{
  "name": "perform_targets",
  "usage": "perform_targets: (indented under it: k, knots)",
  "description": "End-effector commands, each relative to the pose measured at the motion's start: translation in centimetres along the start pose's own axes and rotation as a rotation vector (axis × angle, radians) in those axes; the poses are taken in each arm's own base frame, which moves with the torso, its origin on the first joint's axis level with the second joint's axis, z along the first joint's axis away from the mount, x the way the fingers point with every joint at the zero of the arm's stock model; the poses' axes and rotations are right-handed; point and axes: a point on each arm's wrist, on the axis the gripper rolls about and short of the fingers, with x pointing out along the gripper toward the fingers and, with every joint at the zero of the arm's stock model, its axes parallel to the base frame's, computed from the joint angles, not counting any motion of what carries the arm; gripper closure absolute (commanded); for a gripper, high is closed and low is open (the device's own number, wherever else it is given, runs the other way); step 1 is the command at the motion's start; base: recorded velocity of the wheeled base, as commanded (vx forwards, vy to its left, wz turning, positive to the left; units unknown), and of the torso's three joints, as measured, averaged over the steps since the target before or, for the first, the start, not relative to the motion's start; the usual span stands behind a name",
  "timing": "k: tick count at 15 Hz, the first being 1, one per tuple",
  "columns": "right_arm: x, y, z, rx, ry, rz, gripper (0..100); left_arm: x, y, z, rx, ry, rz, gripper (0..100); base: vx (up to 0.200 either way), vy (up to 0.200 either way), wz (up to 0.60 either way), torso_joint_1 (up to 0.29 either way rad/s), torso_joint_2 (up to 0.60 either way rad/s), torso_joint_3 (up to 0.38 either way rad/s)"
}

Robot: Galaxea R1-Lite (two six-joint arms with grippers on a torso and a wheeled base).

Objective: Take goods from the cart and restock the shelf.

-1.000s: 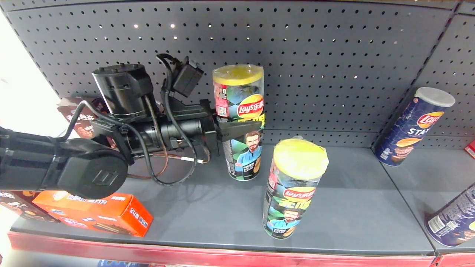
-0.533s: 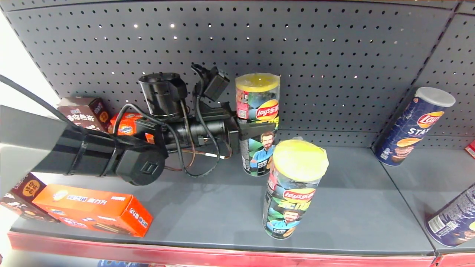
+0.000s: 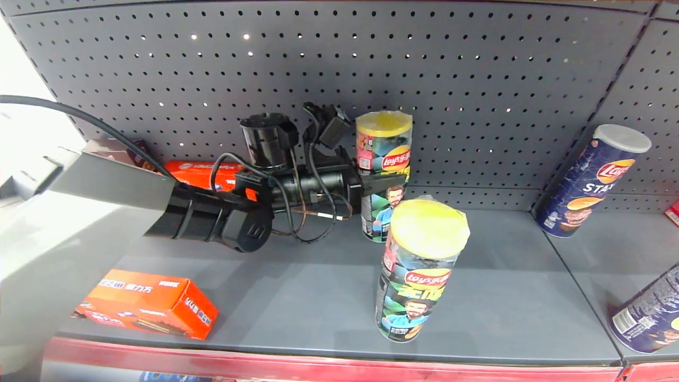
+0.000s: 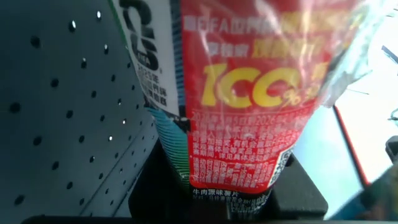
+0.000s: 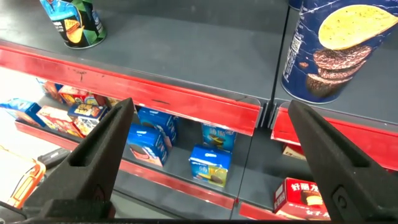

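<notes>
A chip can [image 3: 383, 143] with a yellow lid stands upright near the pegboard at the back of the grey shelf [image 3: 509, 302]. My left gripper [image 3: 380, 181] is shut on its middle, reaching in from the left. The left wrist view shows the same can [image 4: 249, 112] close up, red label facing the camera. A second, matching can [image 3: 419, 270] stands in front of it, nearer the shelf edge. My right gripper [image 5: 211, 162] hangs open below the shelf's red front edge [image 5: 186, 99], holding nothing.
Two blue chip cans stand at the right, one [image 3: 594, 180] near the pegboard, one [image 3: 650, 313] at the front. An orange box [image 3: 148, 302] lies front left, another [image 3: 201, 172] behind my left arm. Small blue and red boxes [image 5: 149, 140] stand on the lower shelf, with gaps between them.
My left arm has carried the held can to the right and deeper toward the pegboard. The front can and the boxes have stayed put.
</notes>
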Motion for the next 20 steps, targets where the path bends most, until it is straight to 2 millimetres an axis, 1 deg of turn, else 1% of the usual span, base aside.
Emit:
perform_targets:
  k: [1, 7, 8, 11, 13, 15, 17, 18, 19, 20]
  knots:
    - [0.0, 0.0, 0.0, 0.000, 0.000, 0.001, 0, 0.3, 0.7, -1.3, -0.013, 0.012, 0.005, 100, 0.000, 0.000, 0.00, 0.000, 0.00, 0.000]
    - [0.0, 0.0, 0.0, 0.000, 0.001, 0.001, 0, 0.4, 1.1, -2.5, -0.040, 0.036, 0.006, 100, 0.000, 0.000, 0.00, 0.000, 0.00, 0.000]
    - [0.0, 0.0, 0.0, 0.000, 0.000, 0.001, 0, 0.4, 1.1, -2.5, -0.039, 0.044, 0.005, 0, 0.000, 0.000, 0.00, 0.000, 0.00, 0.000]
    - [0.0, 0.0, 0.0, 0.000, 0.003, 0.001, 0, 0.2, 1.0, -2.9, -0.069, 0.075, 0.007, 0, 0.000, 0.000, 0.00, 0.000, 0.00, 0.000]
    - [0.0, 0.0, 0.0, 0.000, 0.001, 0.001, 0, -0.9, 0.2, -1.5, -0.080, 0.085, 0.014, 0, 0.000, 0.000, 0.00, 0.000, 0.00, 0.000]
    - [0.0, 0.0, 0.0, 0.000, 0.000, 0.001, 0, -1.8, -0.7, -0.5, -0.095, 0.099, 0.019, 0, 0.000, 0.000, 0.00, 0.000, 0.00, 0.000]
    - [0.0, 0.0, 0.0, 0.000, 0.003, 0.001, 0, -3.3, -2.3, 0.8, -0.122, 0.122, 0.023, 0, 0.000, 0.000, 0.00, 0.000, 0.00, 0.000]
    - [0.0, 0.0, 0.0, 0.000, 0.001, 0.001, 0, -4.3, -2.8, 1.4, -0.136, 0.139, 0.037, 0, 0.000, 0.000, 0.00, 0.000, 0.00, 0.000]
    - [0.0, 0.0, 0.0, 0.000, 0.000, 0.001, 0, -4.5, -3.1, 1.7, -0.135, 0.146, 0.047, 0, 0.000, 0.000, 0.00, 0.000, 0.00, 0.000]
    - [0.0, 0.0, 0.0, 0.000, 0.003, 0.001, 0, -4.8, -3.4, 2.1, -0.119, 0.176, 0.119, 0, 0.000, 0.000, 0.00, 0.000, 0.00, 0.000]
